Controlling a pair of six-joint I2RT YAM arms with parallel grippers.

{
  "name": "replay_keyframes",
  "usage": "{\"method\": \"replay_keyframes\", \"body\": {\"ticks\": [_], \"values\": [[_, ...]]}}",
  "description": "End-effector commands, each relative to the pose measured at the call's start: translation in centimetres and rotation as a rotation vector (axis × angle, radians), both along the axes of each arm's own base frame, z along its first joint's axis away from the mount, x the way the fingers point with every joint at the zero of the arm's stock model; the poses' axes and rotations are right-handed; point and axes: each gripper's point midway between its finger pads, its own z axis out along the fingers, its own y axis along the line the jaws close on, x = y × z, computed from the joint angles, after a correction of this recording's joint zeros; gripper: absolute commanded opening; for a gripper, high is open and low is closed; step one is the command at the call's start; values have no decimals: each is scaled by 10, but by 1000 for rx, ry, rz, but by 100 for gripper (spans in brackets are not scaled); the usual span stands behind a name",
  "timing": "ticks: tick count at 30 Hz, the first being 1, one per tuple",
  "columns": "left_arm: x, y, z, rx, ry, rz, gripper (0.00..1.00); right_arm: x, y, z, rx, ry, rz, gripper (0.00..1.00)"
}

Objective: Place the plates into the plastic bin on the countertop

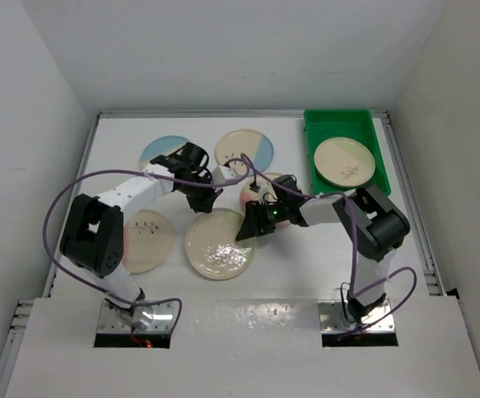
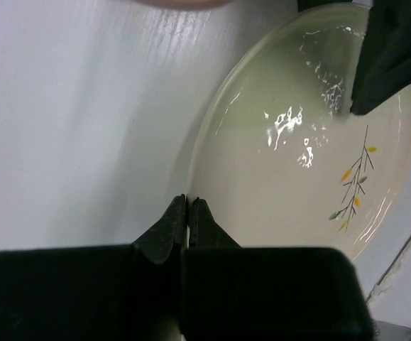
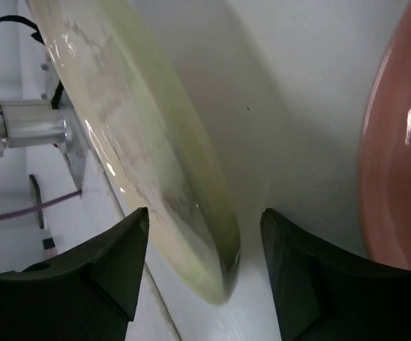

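Left tool [image 2: 189, 204] pinched together, holding rim of green-tinted plate [image 2: 290, 185] | right tool [image 3: 204, 220] spread, straddling same rim

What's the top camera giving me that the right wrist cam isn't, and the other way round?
Only the top external view shows the plastic bin with a cream plate already in it, the left gripper, and further plates on the countertop, such as the blue plate.

Only the right wrist view shows that the right gripper is open, its fingers either side of the pale green plate at its rim. Contact cannot be told.

Both show that pale green plate and the pink plate beside it.
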Motion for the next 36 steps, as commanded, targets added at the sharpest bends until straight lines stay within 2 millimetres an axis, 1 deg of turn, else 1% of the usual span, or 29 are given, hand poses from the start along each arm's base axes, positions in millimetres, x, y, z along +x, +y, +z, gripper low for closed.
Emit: {"method": "replay_keyframes", "body": {"ticks": [1, 2, 4, 5, 6, 8, 9, 10, 11, 12, 13, 14, 15, 16, 17, 18, 19, 21, 22, 23, 25, 26, 28, 29, 31, 33, 34, 35, 36], "values": [[5, -6, 13, -57, -37, -15, 0, 3, 35, 22, 167, 4, 39, 62], [5, -6, 13, -57, -37, -15, 0, 2, 38, 23, 185, 2, 52, 45], [7, -2, 10, -52, -36, 8, 0, 1, 41, 28, 213, 9, 31, 24], [8, -2, 10, -52, -36, 8, 0, 0, 39, 29, 221, 15, 24, 6], [9, 1, 10, -53, -32, 26, 0, -2, 39, 32, 234, 20, 24, 0], [13, 8, 9, -33, -41, 47, 0, 14, 28, 46, 276, 15, -46, 0], [17, 6, 17, -44, -57, 56, 0, 18, 27, 57, 296, 20, -64, 0], [26, 15, 21, -41, -74, 87, 8, 21, 25, 62, 305, 20, -72, 0], [36, 17, 36, -61, -107, 114, 32, 37, 18, 73, 322, 1, -106, 0], [44, 20, 44, -69, -127, 129, 42, 42, 16, 90, 349, -4, -118, 0], [55, 32, 56, -83, -149, 183, 48, 51, 14, 103, 367, -25, -128, 0], [59, 36, 67, -106, -157, 208, 55, 74, -1, 116, 385, -57, -186, 0], [70, 40, 82, -130, -188, 230, 57, 84, -5, 134, 411, -74, -210, 0], [78, 54, 93, -149, -205, 282, 57, 102, -22, 148, 426, -111, -262, 0], [83, 61, 100, -159, -219, 298, 58, 122, -41, 162, 436, -151, -329, 0], [87, 67, 105, -174, -221, 324, 58, 135, -51, 172, 441, -161, -374, 0], [93, 79, 109, -175, -235, 355, 58, 164, -83, 183, 427, -218, -521, 0], [97, 94, 108, -151, -240, 409, 59, 197, -143, 185, 396, -211, -747, 0], [98, 99, 105, -146, -238, 433, 59, 211, -162, 191, 384, -250, -864, 0], [98, 108, 99, -139, -225, 455, 59, 222, -216, 185, 388, -238, -1024, 0], [92, 116, 91, -134, -201, 484, 59, 236, -253, 196, 451, -268, -1189, 0], [90, 120, 92, -134, -203, 493, 59, 237, -265, 194, 478, -235, -1244, 0], [83, 123, 84, -134, -183, 492, 59, 241, -307, 188, 477, -234, -1382, 0], [84, 126, 81, -133, -183, 501, 59, 244, -322, 184, 465, -241, -1438, 0], [81, 135, 77, -108, -182, 525, 59, 246, -337, 173, 421, -226, -1476, 0], [78, 149, 68, -91, -164, 565, 59, 250, -343, 155, 355, -208, -1488, 0], [75, 153, 63, -87, -151, 577, 62, 252, -347, 154, 334, -212, -1491, 0], [76, 159, 63, -86, -151, 591, 64, 252, -349, 141, 308, -185, -1502, 0], [73, 169, 58, -81, -139, 619, 64, 253, -351, 137, 291, -185, -1509, 0]]}}
